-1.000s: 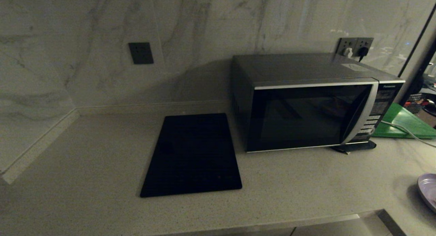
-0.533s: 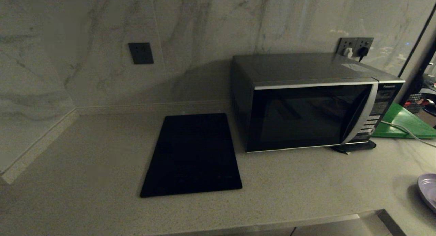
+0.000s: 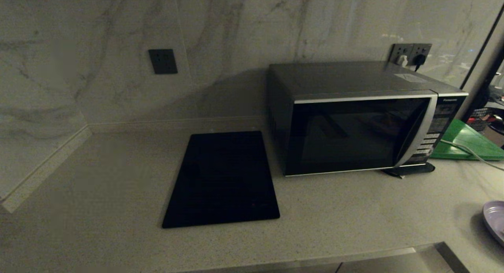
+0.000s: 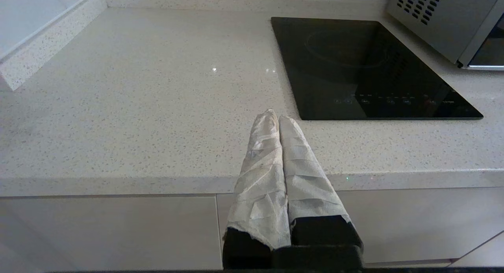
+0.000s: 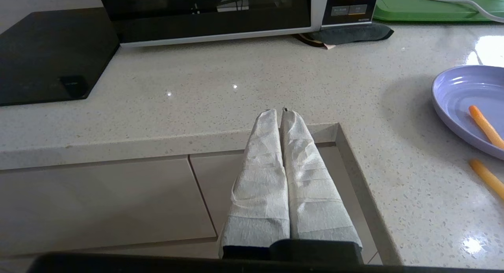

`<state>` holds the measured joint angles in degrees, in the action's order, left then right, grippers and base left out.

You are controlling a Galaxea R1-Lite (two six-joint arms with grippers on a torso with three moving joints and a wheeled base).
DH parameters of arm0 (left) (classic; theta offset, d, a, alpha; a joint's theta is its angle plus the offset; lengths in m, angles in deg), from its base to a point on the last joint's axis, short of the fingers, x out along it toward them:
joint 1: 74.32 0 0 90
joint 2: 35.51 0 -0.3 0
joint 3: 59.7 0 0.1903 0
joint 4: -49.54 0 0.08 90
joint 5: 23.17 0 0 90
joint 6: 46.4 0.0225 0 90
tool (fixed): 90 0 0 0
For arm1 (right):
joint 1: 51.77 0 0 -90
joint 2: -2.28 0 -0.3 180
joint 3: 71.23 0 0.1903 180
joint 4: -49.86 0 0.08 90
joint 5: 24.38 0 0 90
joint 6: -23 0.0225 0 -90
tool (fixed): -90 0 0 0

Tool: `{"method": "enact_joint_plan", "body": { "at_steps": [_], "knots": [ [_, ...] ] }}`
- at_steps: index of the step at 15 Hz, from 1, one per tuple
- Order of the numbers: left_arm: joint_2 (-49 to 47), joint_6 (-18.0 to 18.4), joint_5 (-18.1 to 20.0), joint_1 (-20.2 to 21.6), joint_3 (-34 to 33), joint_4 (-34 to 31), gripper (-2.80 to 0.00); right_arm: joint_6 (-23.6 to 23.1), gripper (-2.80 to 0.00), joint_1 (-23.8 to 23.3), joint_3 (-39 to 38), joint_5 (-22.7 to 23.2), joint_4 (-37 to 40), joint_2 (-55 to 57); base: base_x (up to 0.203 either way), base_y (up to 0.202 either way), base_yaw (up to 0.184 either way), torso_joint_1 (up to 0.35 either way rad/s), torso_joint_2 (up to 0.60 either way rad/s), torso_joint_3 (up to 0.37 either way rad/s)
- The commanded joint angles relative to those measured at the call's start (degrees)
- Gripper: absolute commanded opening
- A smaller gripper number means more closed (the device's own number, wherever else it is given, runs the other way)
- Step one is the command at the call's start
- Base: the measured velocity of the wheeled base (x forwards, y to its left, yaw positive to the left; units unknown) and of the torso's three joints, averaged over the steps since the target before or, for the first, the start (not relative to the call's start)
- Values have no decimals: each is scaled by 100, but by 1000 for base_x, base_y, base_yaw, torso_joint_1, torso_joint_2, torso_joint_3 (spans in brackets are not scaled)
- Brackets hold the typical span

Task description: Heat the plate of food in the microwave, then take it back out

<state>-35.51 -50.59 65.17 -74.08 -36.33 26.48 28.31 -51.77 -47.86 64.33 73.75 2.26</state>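
The microwave [image 3: 362,125] stands at the back right of the counter with its dark glass door closed; its lower front [image 5: 212,13] shows in the right wrist view. The lavender plate of food [image 5: 466,101], with an orange stick on it, lies on the counter to the right, only its edge [image 3: 495,220] in the head view. My right gripper [image 5: 277,113] is shut and empty, held before the counter's front edge, left of the plate. My left gripper [image 4: 275,117] is also shut and empty, near the counter's front edge, left of the black cooktop [image 4: 366,64].
A flat black rectangular cooktop [image 3: 224,178] lies left of the microwave. A green board [image 3: 468,141] with a white cable sits to the microwave's right. One loose orange stick [image 5: 486,176] lies on the counter beside the plate. A marble wall backs the counter [image 3: 98,186].
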Motion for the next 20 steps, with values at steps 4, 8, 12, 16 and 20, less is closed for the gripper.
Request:
{"method": "enact_joint_plan", "body": {
  "at_steps": [4, 8, 12, 16, 20],
  "knots": [
    [-9, -3, -1, 2, 0, 5, -280, 5, -280, 0, -9, -3, 0, 2, 0, 0, 0, 0, 0, 0],
    [-9, -3, -1, 2, 0, 5, -280, 5, -280, 0, -9, -3, 0, 2, 0, 0, 0, 0, 0, 0],
    [-9, -3, -1, 2, 0, 5, -280, 5, -280, 0, -9, -3, 0, 2, 0, 0, 0, 0, 0, 0],
    [-9, -3, -1, 2, 0, 5, -280, 5, -280, 0, -9, -3, 0, 2, 0, 0, 0, 0, 0, 0],
    [-9, -3, -1, 2, 0, 5, -280, 5, -280, 0, -9, -3, 0, 2, 0, 0, 0, 0, 0, 0]
  ]
}}
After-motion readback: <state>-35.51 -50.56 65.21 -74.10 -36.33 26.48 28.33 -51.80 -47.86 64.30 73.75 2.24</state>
